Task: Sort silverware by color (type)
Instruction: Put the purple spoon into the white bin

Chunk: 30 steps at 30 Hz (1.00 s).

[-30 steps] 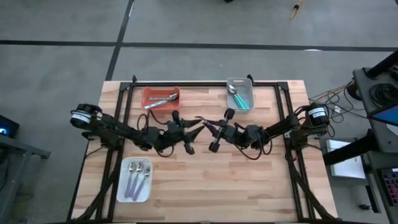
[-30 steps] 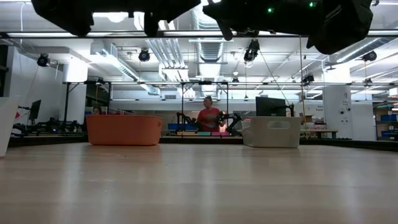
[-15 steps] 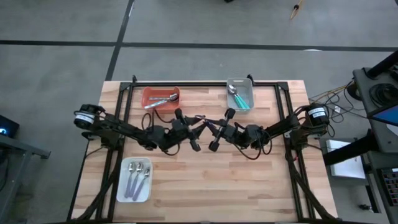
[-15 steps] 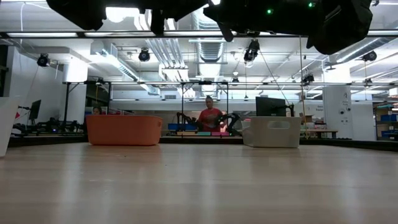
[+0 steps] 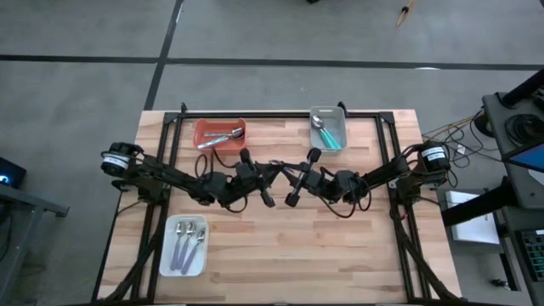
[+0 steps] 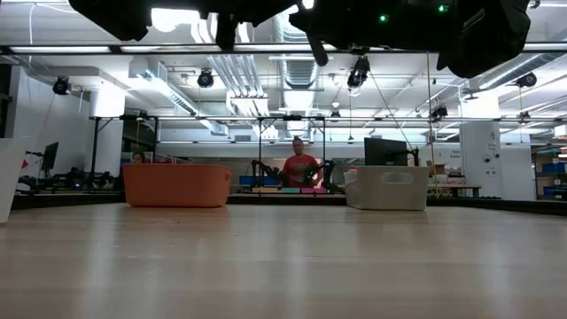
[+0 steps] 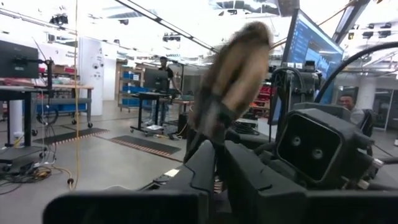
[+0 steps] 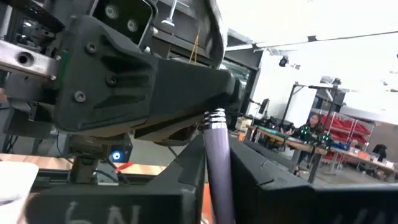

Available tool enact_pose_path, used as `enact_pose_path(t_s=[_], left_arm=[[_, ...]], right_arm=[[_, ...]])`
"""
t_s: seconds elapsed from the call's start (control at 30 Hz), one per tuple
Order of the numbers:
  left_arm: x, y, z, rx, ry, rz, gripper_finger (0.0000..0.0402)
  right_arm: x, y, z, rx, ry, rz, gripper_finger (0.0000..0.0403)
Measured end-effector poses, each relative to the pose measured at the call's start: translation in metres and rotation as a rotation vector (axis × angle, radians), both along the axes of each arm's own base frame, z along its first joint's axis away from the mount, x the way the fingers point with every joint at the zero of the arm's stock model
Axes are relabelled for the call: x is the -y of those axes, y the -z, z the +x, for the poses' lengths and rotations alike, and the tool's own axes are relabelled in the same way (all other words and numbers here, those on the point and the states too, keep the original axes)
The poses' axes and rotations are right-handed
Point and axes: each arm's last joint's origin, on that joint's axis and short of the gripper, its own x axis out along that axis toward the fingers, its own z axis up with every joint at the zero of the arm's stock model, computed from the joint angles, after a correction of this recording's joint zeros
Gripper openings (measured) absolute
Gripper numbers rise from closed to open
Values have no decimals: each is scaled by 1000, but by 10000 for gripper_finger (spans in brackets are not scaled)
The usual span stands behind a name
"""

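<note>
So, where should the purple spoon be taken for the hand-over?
The spoon: probably by its metal neck, crosswise from the left arm's side. The right end effector is shut on the purple handle, so only neck and bowl stick out.

Three trays sit on the desk [image 5: 280,246]: one orange tray [image 5: 220,133], one grey tray [image 5: 329,127] and one white tray [image 5: 184,246]. The white tray holds three purple-handled spoons [image 5: 189,238]. The orange tray holds what look like two silver spoons [image 5: 218,139]. The grey tray holds teal-handled spoons [image 5: 326,133], at least two; the exact number cannot be told. One more purple spoon [image 8: 217,155] sits between the two tools. Two arms, two tools.
</note>
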Motion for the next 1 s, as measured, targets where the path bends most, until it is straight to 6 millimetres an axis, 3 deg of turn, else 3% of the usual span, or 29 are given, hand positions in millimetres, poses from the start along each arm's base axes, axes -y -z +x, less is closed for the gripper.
enact_pose_path(t_s=[0.23, 0.43, 0.7, 1.0], left_arm=[[0, 1, 0, -15, 2, -4, 1], [-2, -8, -7, -79, -19, -9, 0], [-5, -31, -42, -258, 13, -106, 0], [-1, -53, -77, -322, 137, -139, 0]], right_arm=[[0, 3, 1, -19, -2, 31, 116], [-1, 4, 0, -36, 89, 52, 162], [-9, 3, -4, -81, 191, 8, 182], [-10, 4, -4, -96, 185, 9, 182]])
